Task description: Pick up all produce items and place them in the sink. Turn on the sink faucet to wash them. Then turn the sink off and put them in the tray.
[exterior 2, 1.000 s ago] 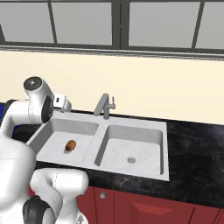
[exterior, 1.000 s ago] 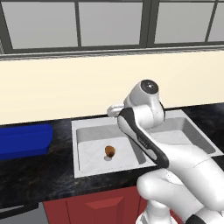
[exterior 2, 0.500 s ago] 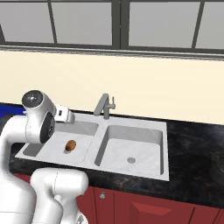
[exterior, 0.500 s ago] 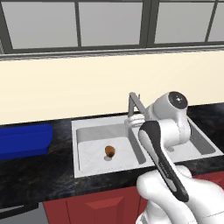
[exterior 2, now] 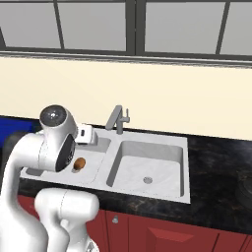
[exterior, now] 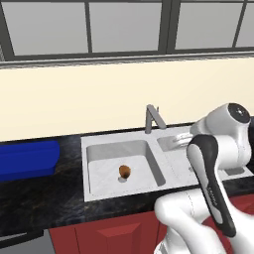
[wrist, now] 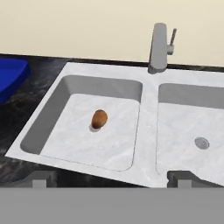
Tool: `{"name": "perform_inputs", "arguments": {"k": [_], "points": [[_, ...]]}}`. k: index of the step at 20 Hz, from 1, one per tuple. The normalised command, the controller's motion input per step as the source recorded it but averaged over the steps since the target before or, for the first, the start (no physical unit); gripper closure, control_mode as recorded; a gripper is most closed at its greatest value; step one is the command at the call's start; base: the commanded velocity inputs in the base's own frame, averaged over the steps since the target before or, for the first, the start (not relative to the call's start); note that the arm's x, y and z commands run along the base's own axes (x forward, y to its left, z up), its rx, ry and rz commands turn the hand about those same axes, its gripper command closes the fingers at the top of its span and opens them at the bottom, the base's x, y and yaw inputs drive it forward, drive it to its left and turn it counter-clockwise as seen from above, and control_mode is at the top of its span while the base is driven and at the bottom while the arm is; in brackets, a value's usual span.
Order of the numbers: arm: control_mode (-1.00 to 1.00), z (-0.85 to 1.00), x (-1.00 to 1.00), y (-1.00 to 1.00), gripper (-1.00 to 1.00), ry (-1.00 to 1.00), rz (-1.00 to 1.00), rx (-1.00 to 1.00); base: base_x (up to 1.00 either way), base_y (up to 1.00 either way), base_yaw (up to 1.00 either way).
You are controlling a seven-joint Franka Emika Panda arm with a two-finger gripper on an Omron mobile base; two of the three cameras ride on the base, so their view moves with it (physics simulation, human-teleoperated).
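Observation:
A small brown-orange produce item (wrist: 99,119) lies on the floor of the sink's (wrist: 148,109) left basin, also seen in the left base view (exterior: 125,171) and the right base view (exterior 2: 78,163). The grey sink faucet (wrist: 159,47) stands behind the divider between the basins, and no water shows. My gripper (wrist: 111,179) hovers open above the sink's front rim, its fingertips (wrist: 41,178) wide apart with nothing between them. The blue tray (wrist: 8,76) sits on the black counter left of the sink.
The right basin holds nothing but its drain (wrist: 201,142). Black counter (exterior: 44,193) runs on both sides of the sink (exterior 2: 152,140). A cream wall and windows rise behind the faucet (exterior: 151,119). My arm's wrist (exterior: 228,129) looms over the sink's right side in the left base view.
My arm has swung right and lower in the left base view, uncovering the faucet and left basin. The produce item has stayed where it was. The gripper has remained open.

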Motion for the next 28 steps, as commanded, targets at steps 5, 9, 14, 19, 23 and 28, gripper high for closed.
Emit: {"name": "perform_inputs", "arguments": {"k": [5, 9, 14, 19, 23, 28], "points": [[-1.0, 0.0, -0.13, -0.64, -1.0, -0.02, 0.03, 0.0, 0.0, 0.0, 0.0], [-1.0, -0.16, 0.13, -0.44, -1.0, 0.0, 0.01, 0.0, 0.0, 0.0, 0.0], [-1.0, -0.28, 0.36, -0.51, -1.0, 0.0, 0.01, 0.01, 0.0, 0.0, 0.0], [-1.0, -0.05, 0.43, -0.48, -1.0, -0.02, 0.04, 0.01, 0.0, 0.0, 0.0], [-1.0, 0.0, 0.55, -0.23, -1.0, -0.05, 0.05, 0.03, 0.0, 0.0, 0.0], [-1.0, 0.0, 0.63, 0.02, -1.0, -0.02, 0.0, 0.0, 0.0, 0.0, 0.0]]}}
